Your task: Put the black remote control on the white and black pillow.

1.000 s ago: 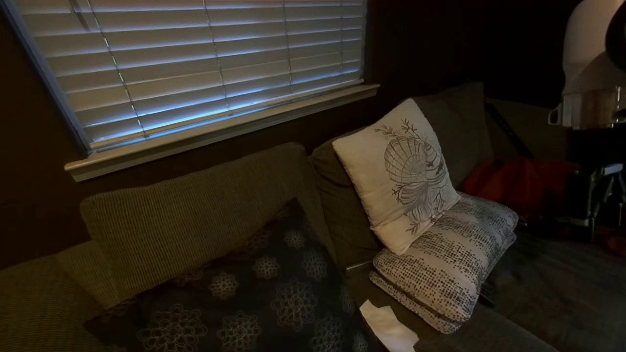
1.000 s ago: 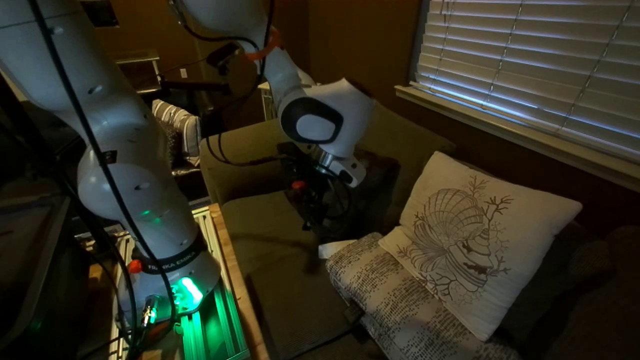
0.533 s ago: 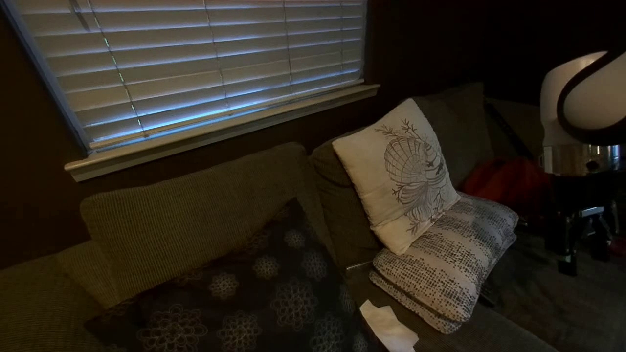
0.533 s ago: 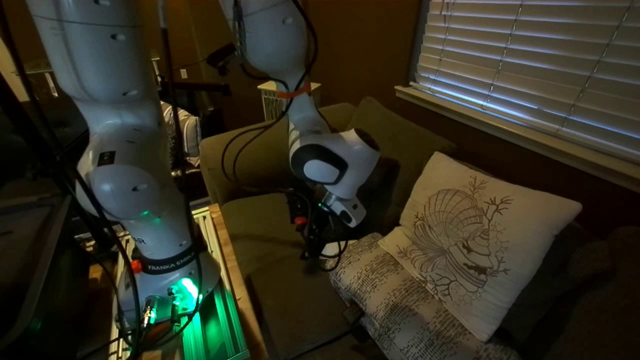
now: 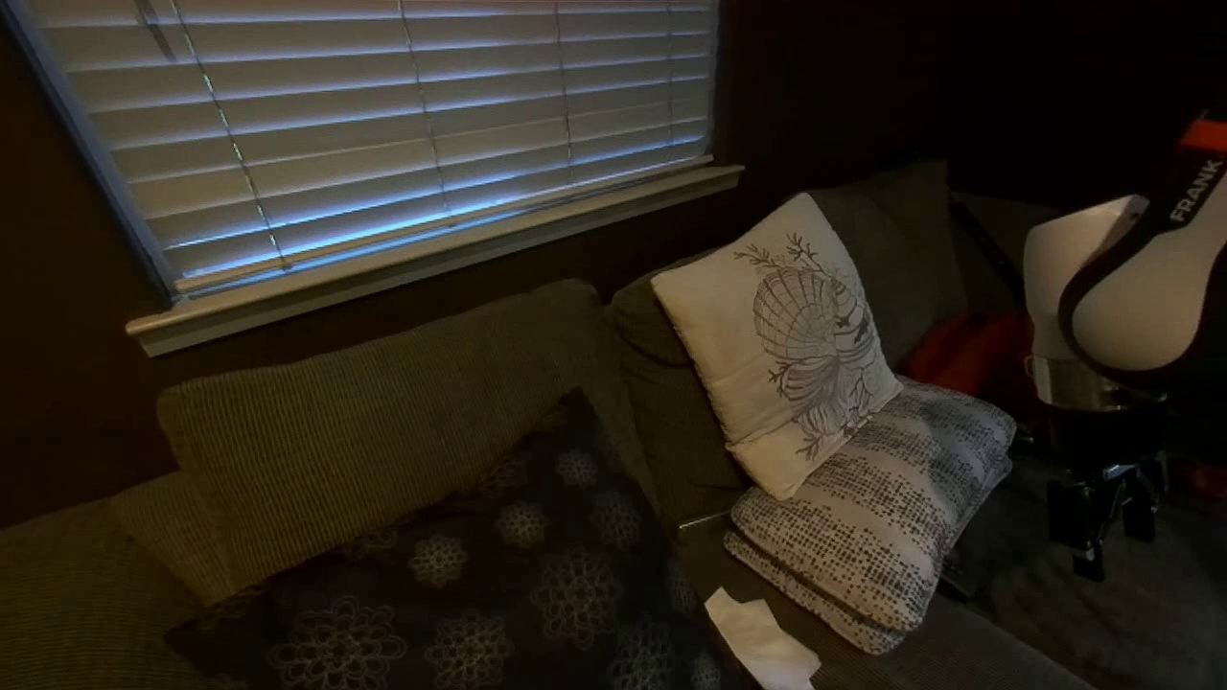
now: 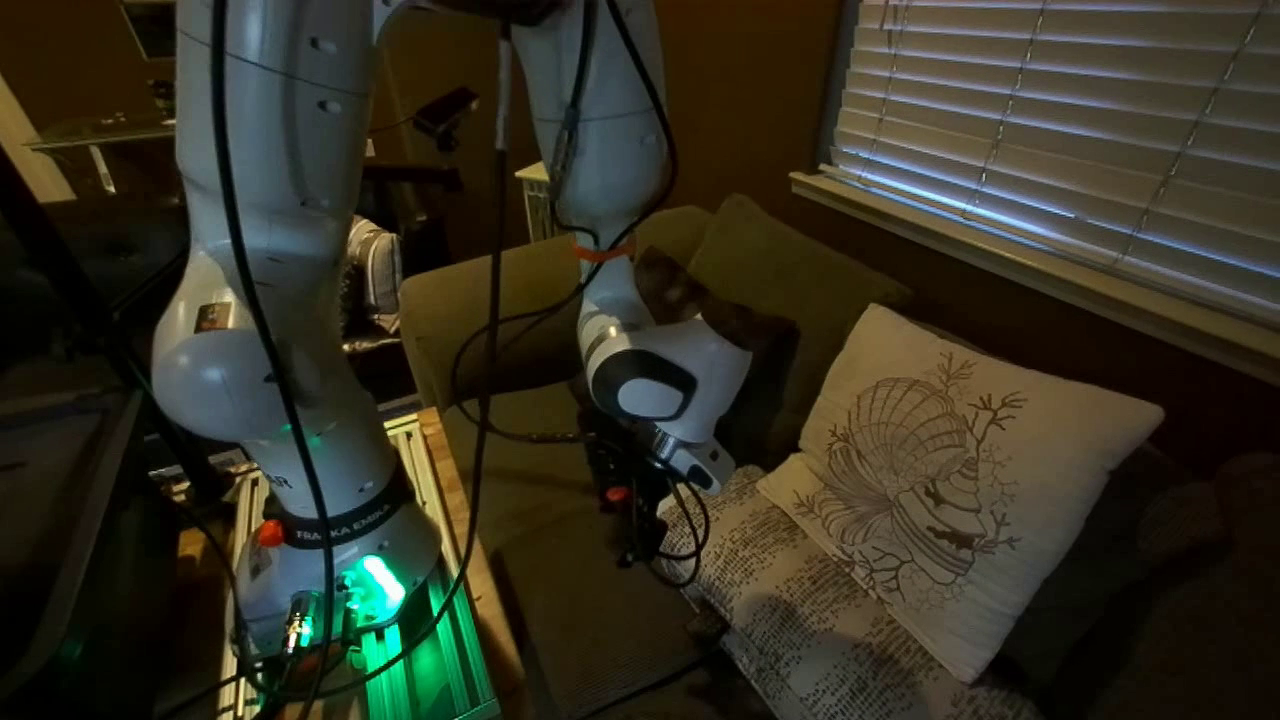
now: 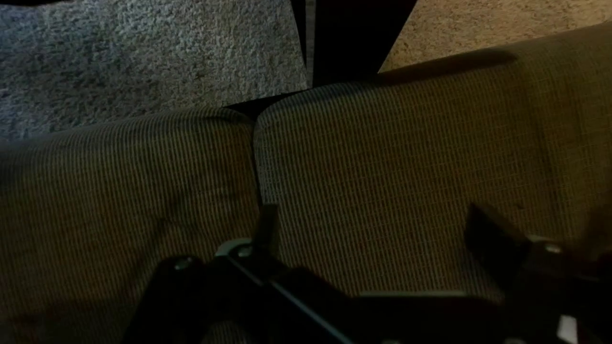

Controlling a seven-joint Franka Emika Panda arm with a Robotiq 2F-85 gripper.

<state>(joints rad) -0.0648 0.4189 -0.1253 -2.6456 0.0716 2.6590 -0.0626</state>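
- My gripper (image 7: 373, 216) has its fingers (image 7: 267, 227) spread wide at the bottom of the wrist view; only ribbed fabric shows between them, so I have hold of nothing.
- In that view I look down on the surface (image 7: 373, 162), a couch seat. A seam (image 7: 256, 167) splits it left of centre, and its edge climbs from the left side to the upper right, with carpet (image 7: 191, 52) beyond.
- The speckled pillow (image 5: 887, 498), the white and black one, lies right of centre in an exterior view, a second padded edge just under it. My gripper hangs to its right there, with a strip of surface showing between.
- In an exterior view my arm (image 6: 655, 385) comes down from the top of the frame, the gripper near the pillow's upper left corner; I cannot judge the gap.
- I cannot pick out the remote for certain. A small dark thing (image 6: 706, 627) sits just beside the pillow's left edge, too dim for me to name.
- The shell pillow (image 5: 805, 335) leans tilted, its bottom edge on the speckled pillow's upper left side in an exterior view; the speckled top shows from there to the lower right.
- A white scrap (image 5: 764, 640) lies at the bottom of the frame, beside a dark pillow (image 5: 518, 575).
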